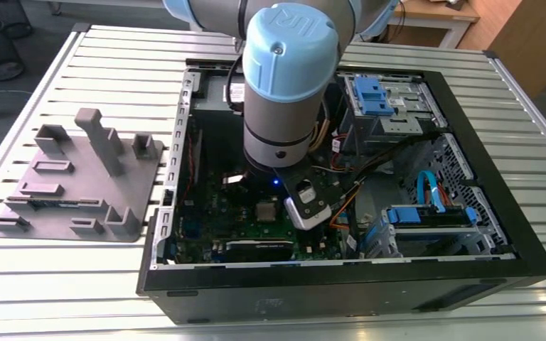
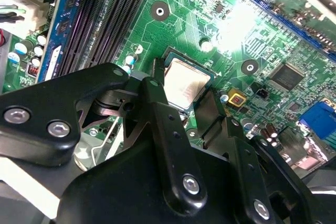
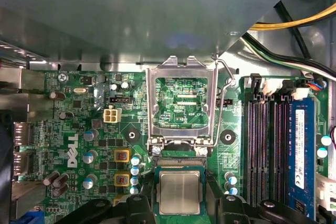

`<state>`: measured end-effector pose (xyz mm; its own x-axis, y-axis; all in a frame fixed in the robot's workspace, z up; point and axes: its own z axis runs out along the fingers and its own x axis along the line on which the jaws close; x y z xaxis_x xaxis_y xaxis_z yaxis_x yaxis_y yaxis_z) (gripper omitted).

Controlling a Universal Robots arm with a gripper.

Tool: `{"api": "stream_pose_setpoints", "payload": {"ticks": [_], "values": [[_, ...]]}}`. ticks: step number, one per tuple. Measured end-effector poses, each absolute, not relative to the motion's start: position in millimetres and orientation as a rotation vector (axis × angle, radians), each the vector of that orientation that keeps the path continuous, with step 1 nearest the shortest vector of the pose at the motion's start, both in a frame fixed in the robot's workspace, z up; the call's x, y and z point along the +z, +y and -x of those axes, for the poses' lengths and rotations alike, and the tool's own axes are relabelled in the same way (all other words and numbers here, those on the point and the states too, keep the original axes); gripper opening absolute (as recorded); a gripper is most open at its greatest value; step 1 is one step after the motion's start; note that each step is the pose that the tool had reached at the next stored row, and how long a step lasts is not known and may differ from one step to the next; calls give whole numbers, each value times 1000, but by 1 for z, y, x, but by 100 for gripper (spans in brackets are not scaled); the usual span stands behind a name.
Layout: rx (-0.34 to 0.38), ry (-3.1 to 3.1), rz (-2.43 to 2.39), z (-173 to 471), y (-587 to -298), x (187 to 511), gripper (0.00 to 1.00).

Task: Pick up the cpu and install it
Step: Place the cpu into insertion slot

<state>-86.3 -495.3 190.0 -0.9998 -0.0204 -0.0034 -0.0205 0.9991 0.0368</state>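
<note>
- The arm (image 1: 287, 85) enters from the far side and points straight down into the open computer case (image 1: 349, 275). Its blue-capped joint stands above the motherboard (image 1: 239, 202).
- The end effector (image 1: 303, 206) hangs low over the board. In the first wrist view its black linkage straddles the cpu (image 3: 179, 191).
- The end effector is clamped on the chip.
- The cpu is held just above its socket, silver top up. The load plate (image 3: 181, 103) stands swung open just beyond it, and the lever (image 3: 227, 103) runs alongside.
- Room is tight: the memory slots (image 3: 265, 150) lie near one side of the socket, and small capacitors (image 3: 135, 174) crowd the other.
- In the exterior view the case walls fence the board. Cables (image 1: 349, 177) and a drive cage (image 1: 429, 220) fill the exterior view's right.
- A grey tray (image 1: 74, 185) with upright posts sits on the slatted desk (image 1: 65, 284) at the exterior view's left, just beside the case.
- White print marks the board beside the socket, and the blue cap bears raised letters.
</note>
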Motion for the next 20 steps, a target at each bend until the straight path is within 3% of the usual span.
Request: {"api": "stream_pose_setpoints", "payload": {"ticks": [20], "values": [[58, 3138, 25, 88, -494, 189, 47]]}}
